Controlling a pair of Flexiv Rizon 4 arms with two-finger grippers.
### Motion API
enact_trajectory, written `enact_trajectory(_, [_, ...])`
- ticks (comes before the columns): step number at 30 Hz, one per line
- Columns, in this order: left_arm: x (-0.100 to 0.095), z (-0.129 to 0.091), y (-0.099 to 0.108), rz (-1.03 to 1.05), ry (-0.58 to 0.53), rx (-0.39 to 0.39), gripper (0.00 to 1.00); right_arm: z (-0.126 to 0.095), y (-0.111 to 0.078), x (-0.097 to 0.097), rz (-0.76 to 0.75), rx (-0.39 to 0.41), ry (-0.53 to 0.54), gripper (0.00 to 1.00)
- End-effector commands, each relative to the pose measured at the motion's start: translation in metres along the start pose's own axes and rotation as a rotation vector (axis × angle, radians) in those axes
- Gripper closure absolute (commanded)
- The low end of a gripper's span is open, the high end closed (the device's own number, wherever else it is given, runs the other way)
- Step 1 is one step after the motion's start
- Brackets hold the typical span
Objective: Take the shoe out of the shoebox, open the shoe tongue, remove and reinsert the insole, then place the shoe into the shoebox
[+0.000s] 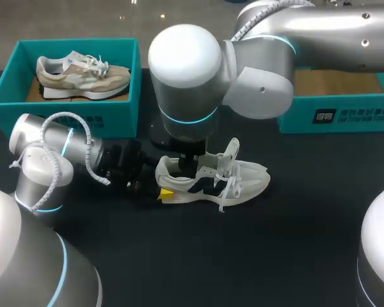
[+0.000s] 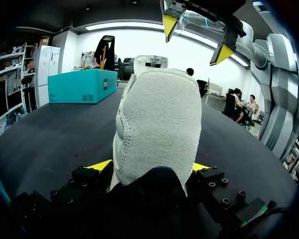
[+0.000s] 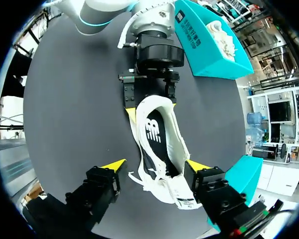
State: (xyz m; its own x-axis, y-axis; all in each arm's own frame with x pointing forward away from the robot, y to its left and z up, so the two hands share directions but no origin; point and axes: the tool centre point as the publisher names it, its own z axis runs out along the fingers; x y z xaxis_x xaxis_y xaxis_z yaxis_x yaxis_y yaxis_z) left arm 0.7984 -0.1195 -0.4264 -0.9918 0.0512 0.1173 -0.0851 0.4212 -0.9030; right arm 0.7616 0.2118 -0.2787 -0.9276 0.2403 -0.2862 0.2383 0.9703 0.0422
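Note:
A white shoe (image 1: 243,182) lies on its sole on the black table, toe to the right. Its tongue (image 1: 230,153) stands pulled up, and the black insole (image 3: 153,132) shows inside. My left gripper (image 1: 161,192) is low at the heel, its yellow tips pressed on both sides of the grey heel (image 2: 159,129). My right gripper (image 3: 155,166) hangs open above the shoe's mouth, one finger on each side of the laces, and neither clearly touches. From the left wrist view, that right gripper (image 2: 195,39) is seen over the collar with nothing between its tips.
A teal shoebox (image 1: 77,43) at the back left holds a beige shoe (image 1: 83,75). A second teal box (image 1: 345,115) with a brown inside stands at the back right. My right arm's big elbow (image 1: 185,70) hangs over the table's middle.

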Motion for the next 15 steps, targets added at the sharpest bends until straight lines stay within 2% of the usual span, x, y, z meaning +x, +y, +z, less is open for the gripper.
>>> enact_trajectory(1, [-0.0020, 0.0011, 0.0027, -0.001, 0.001, -0.001, 1.00, 0.0035, -0.0017, -0.0031, -0.005, -0.025, 0.024, 1.00])
enact_trajectory(15, [-0.0020, 0.0011, 0.0027, -0.001, 0.001, -0.001, 1.00, 0.0039, -0.0001, -0.0026, -0.009, -0.010, 0.014, 1.00])
